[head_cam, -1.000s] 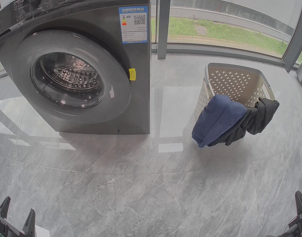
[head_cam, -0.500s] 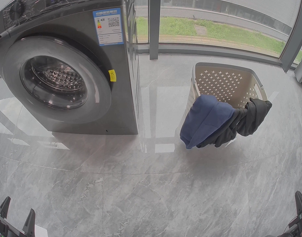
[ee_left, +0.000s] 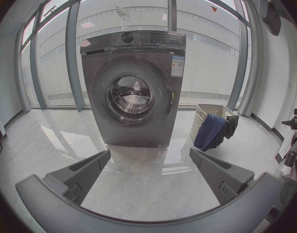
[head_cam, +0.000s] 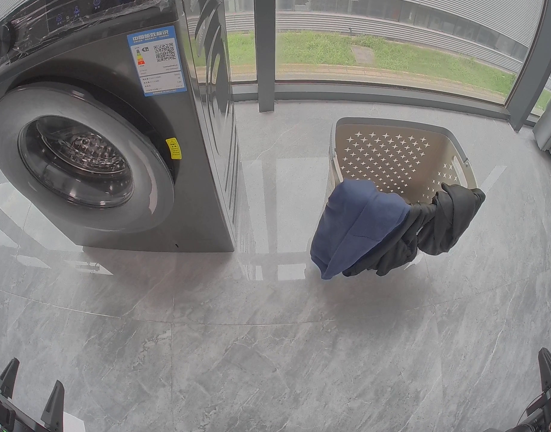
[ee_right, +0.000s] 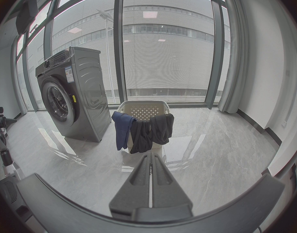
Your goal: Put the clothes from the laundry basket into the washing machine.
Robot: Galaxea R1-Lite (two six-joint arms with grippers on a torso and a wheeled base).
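Blue garment [head_cam: 353,226] is hanging over laundry basket [head_cam: 395,122] rim, right of washing machine [head_cam: 194,181], nearer right tool [ee_right: 151,155]. Right tool is sitting pressed together, left tool [ee_left: 149,152] spread.

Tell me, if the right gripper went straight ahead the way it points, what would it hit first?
Probably the dark clothes hanging over the near rim of the basket; the right gripper points at them across bare floor, though depth is hard to judge.
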